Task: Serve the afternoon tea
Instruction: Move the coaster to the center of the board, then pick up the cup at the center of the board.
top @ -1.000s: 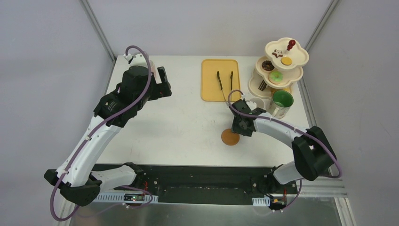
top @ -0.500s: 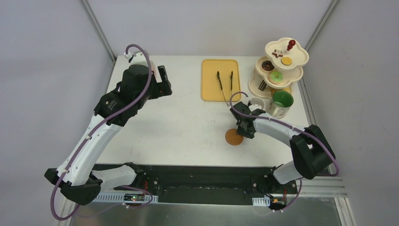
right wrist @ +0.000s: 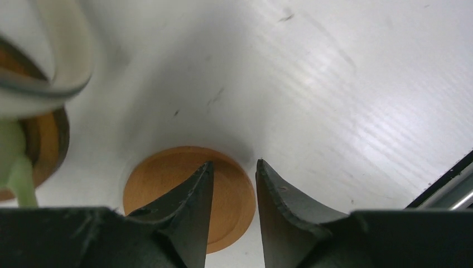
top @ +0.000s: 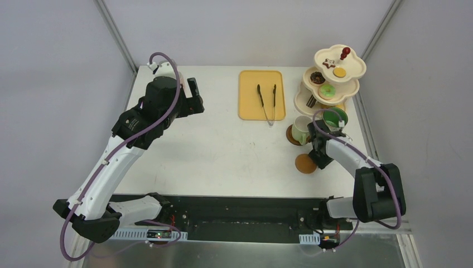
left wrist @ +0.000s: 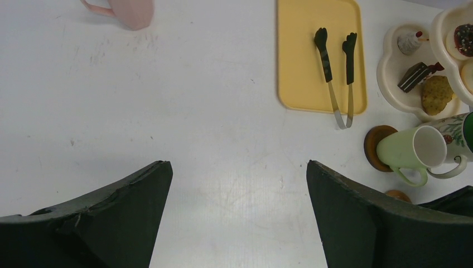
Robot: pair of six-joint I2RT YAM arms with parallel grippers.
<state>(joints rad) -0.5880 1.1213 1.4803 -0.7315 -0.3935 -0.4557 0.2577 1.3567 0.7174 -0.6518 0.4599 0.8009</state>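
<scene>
**Two grippers: left gripper (left wrist: 237, 167) spread wide, right gripper (right wrist: 234, 164) nearly closed over a coaster (right wrist: 162, 178)**

Both arms lean out over the white table (top: 223, 151). The left jaws stand wide apart above the tabletop with nothing between them. The right jaws stand only a narrow slit apart. Nothing shows clamped in that slit, and the brown coaster lies flat right under the two tips. Whether the tips press on it I cannot tell.

The cream three-tier stand (top: 354, 64), with its red knob (top: 345, 51) on top, is well beyond the right jaws. From the left jaws it is far ahead, past the right-hand finger. The yellow tray (top: 248, 95) lies ahead of the left jaws on that same side, well apart from both grippers.

The patterned mug (top: 336, 117) with the green lining stands upright near the right jaws, between them and the stand. The pale green mug (top: 301, 127) sits on a second coaster (left wrist: 372, 146), just off one side of the right jaws and just beside the patterned mug. The pink mug (left wrist: 134, 10) shows in the left wrist view, far ahead past the left-hand finger and cut by the frame's top edge.

Black tongs (left wrist: 326, 64) lie on the tray, their hinged end nearer the left jaws. Toy pastries (top: 327, 90) rest on the stand's tiers, well apart from both pairs of jaws.
</scene>
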